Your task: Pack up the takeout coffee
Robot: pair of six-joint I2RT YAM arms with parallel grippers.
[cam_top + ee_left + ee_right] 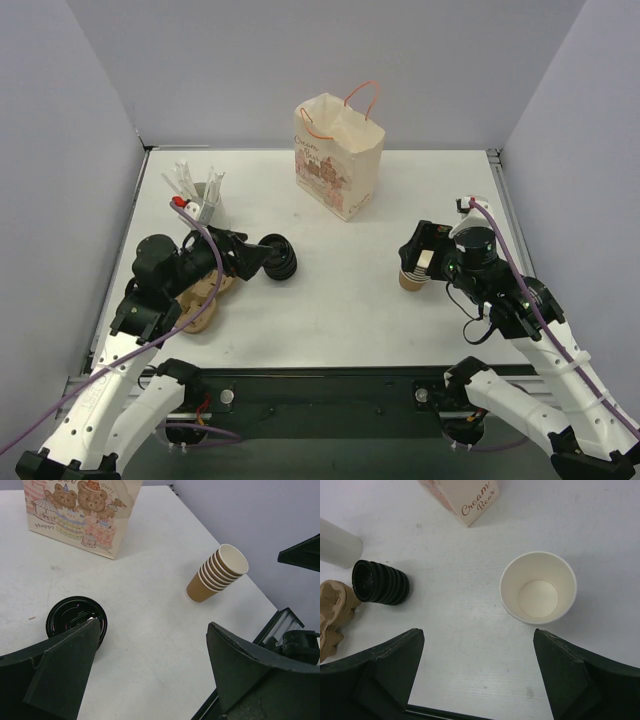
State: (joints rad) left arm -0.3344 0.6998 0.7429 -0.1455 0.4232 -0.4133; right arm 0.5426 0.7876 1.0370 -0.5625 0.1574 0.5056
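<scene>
The white bench (340,300) has grey walls around it, and a paper bag (340,155) stands at the back. No cup with a lid on shows yet (so the takeout coffee is not made). The lids (76,620) lie flat, stuck in 1 stack, so a grab may take many or knock them over. The cups (217,572) sit inside each other and could tip or all lift together. The left pincer (152,630) is wide open just beside the lids, holding nothing. The right pincer (479,635) is wide open over the cups, holding nothing too.
</scene>
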